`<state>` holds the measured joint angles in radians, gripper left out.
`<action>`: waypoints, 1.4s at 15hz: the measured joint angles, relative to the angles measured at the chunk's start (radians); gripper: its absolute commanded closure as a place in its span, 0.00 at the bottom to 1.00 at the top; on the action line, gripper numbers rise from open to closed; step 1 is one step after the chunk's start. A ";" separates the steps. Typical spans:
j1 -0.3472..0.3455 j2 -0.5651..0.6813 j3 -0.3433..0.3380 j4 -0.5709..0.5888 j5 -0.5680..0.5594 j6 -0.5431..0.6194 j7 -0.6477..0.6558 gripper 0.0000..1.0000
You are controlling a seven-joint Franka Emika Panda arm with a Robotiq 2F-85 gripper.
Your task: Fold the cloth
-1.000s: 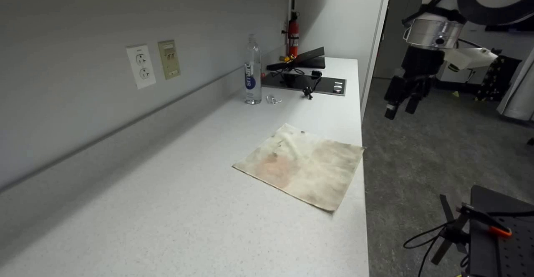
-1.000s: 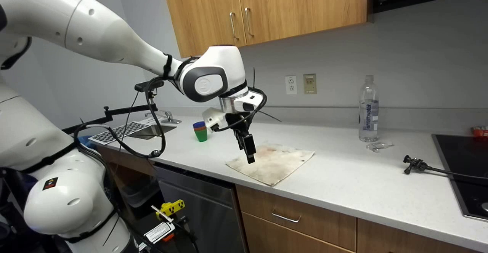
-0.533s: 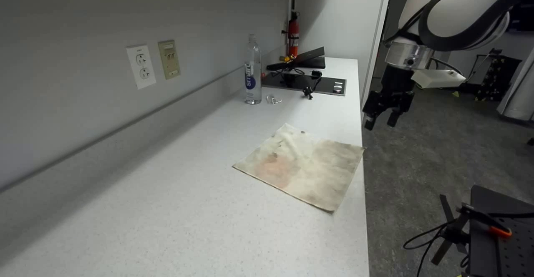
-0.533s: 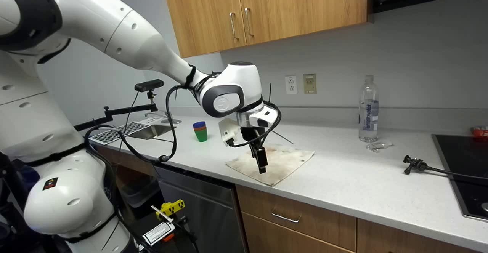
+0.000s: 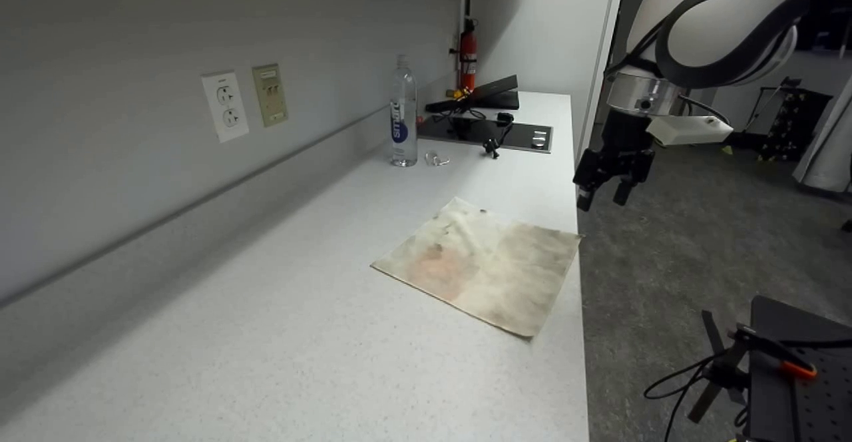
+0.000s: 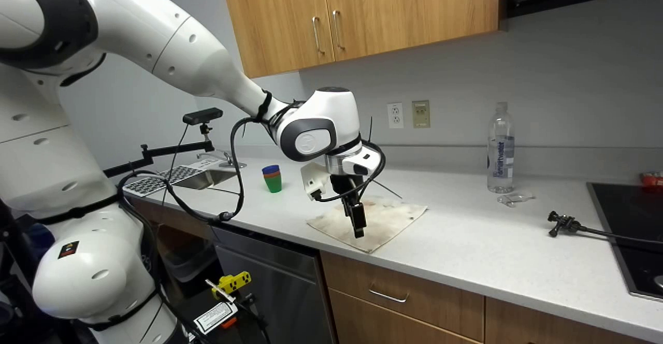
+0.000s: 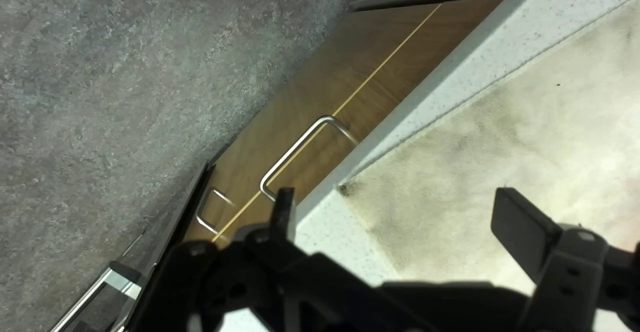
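Note:
The beige cloth [image 5: 479,265] with reddish-pink and dark stains lies spread flat on the white counter, one corner at the front edge in both exterior views. My gripper [image 6: 359,234] hangs above the counter's front edge, fingers pointing down, partly in front of the cloth in that exterior view. Some height separates the fingertips from the cloth. In the wrist view the gripper [image 7: 395,194] stands wide open. Between its fingers [image 7: 522,229] shows a dark-stained cloth corner [image 7: 360,192], lying below them and untouched. The left finger appears over the counter edge, the right one over the fabric.
A clear water bottle [image 6: 501,152] stands near the back wall, with a small clear plastic piece [image 6: 515,199] beside it. Stacked coloured cups [image 6: 272,179] are to the left, near a sink. A black cable mount [image 6: 567,225] lies by the cooktop [image 6: 614,206]. Wooden cabinets [image 6: 362,17] hang above.
My gripper has moved lower and closer to the cloth's front corner, mostly in the earlier half second, slowing lately. It has stayed open, and the cloth has not moved.

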<state>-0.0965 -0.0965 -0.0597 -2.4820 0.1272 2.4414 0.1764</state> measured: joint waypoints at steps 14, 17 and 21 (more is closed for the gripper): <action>0.000 0.189 -0.006 0.058 0.094 0.124 0.003 0.00; 0.000 0.236 -0.011 0.084 0.102 0.141 0.010 0.00; -0.001 0.286 -0.016 0.109 0.103 0.141 0.032 0.04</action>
<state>-0.0974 0.1896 -0.0755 -2.3732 0.2304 2.5823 0.2083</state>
